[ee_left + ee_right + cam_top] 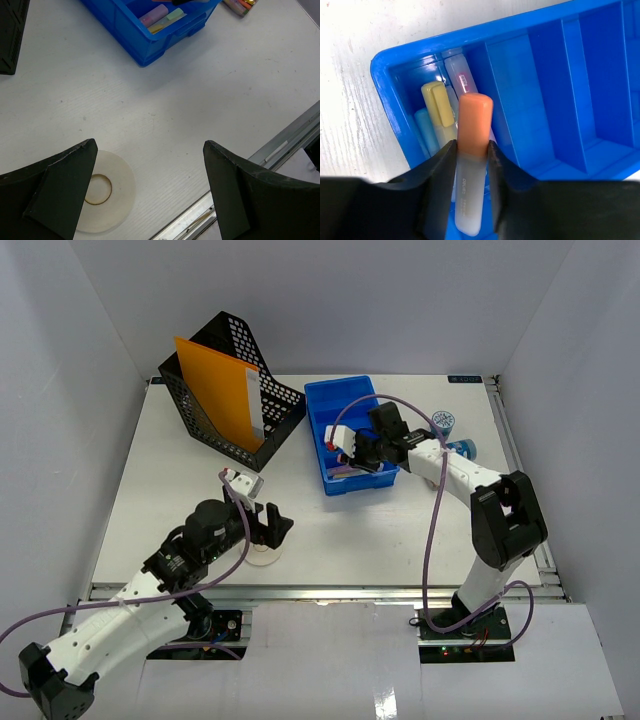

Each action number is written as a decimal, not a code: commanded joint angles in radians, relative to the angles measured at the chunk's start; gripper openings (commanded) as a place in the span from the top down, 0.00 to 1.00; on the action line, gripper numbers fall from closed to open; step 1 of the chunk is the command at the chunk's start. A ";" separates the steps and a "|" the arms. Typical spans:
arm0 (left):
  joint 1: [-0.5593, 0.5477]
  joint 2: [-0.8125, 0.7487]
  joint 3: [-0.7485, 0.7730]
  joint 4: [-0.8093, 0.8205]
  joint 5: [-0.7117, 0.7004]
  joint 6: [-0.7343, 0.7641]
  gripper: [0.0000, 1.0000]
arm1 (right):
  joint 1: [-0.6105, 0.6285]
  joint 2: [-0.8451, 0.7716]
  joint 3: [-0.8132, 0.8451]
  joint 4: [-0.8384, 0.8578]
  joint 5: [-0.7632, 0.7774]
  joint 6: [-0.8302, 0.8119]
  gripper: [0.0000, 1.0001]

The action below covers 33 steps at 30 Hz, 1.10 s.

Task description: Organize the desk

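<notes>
Currently clamping an orange-capped highlighter [474, 117] in the right gripper [470, 146], lower centre of frame, above the blue tray's [385, 75] end compartment (already crowded with markers [437, 102]). Might land crosswise or bounce out if released tilted. Holding the left gripper [149, 145] spread wide over the white tabletop [165, 95], tape roll [115, 182] lower left.
</notes>
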<state>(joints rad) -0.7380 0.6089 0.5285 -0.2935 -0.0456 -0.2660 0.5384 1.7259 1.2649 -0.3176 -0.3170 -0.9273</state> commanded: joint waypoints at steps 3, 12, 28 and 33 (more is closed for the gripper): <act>0.002 -0.001 0.018 -0.013 0.001 -0.044 0.02 | 0.001 -0.004 -0.013 0.026 -0.010 -0.012 0.47; 0.002 0.074 -0.013 -0.072 -0.014 -0.303 0.10 | -0.096 -0.172 0.022 -0.055 -0.160 0.194 0.31; -0.015 0.480 0.106 -0.303 -0.144 -0.553 0.14 | -0.596 -0.501 -0.353 -0.193 -0.847 0.299 0.05; -0.024 0.559 0.135 -0.312 -0.166 -0.539 0.11 | -0.604 -0.488 -0.355 -0.200 -0.855 0.308 0.02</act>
<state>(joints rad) -0.7509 1.1231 0.6099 -0.5751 -0.1611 -0.7962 -0.0569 1.2515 0.9097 -0.5005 -1.1071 -0.6294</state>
